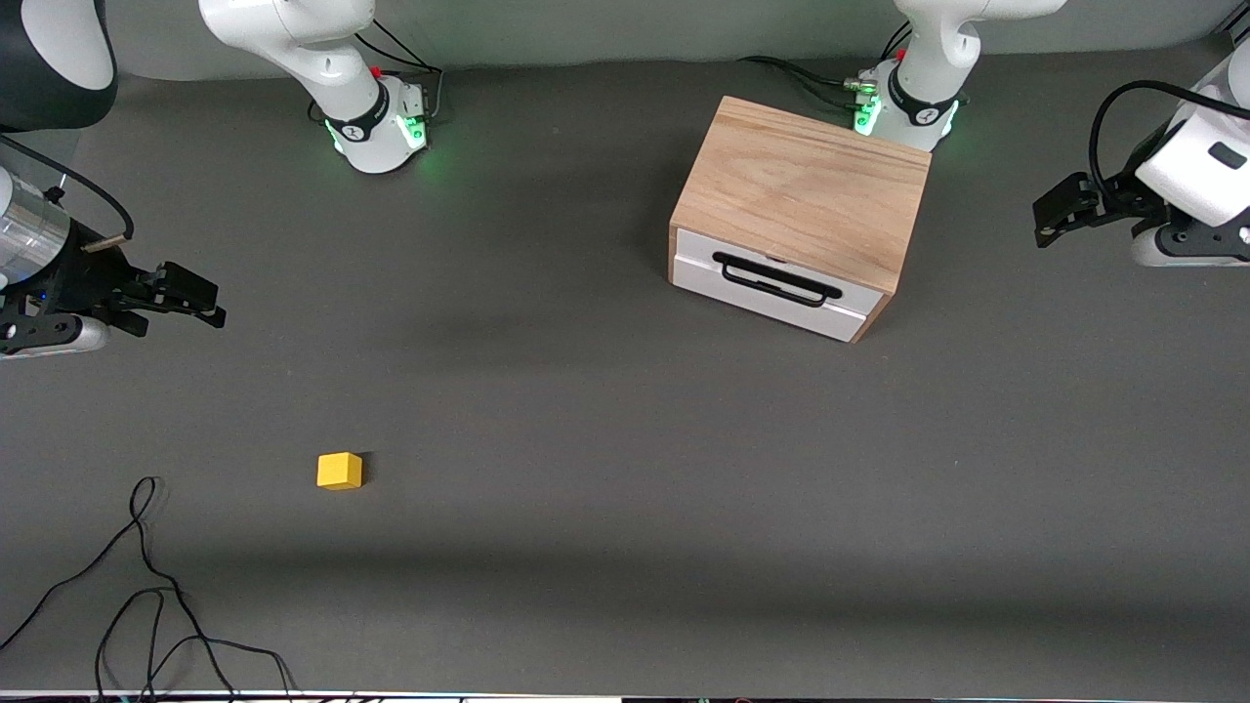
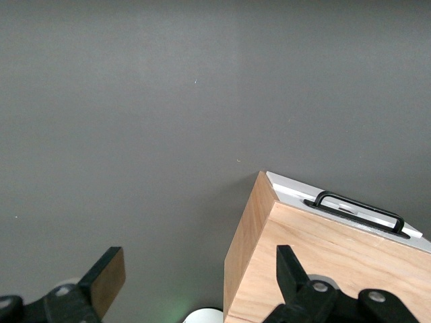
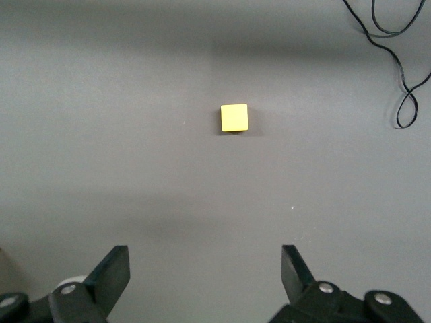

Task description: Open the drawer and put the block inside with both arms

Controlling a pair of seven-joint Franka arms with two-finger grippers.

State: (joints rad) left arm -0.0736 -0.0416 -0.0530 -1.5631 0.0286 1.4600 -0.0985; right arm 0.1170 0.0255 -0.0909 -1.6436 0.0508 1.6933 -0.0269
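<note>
A dark grey matte table surface [image 1: 605,439] fills nearly the whole front view, evenly lit, with soft broad shadows banding across its middle and lower part. Along the top edge of the frame runs a strip of paler grey-green wall [image 1: 635,29]. In the lower left corner a thin black cable [image 1: 146,586] loops loosely over the surface, and a narrow light strip [image 1: 293,697] shows at the very bottom edge.
</note>
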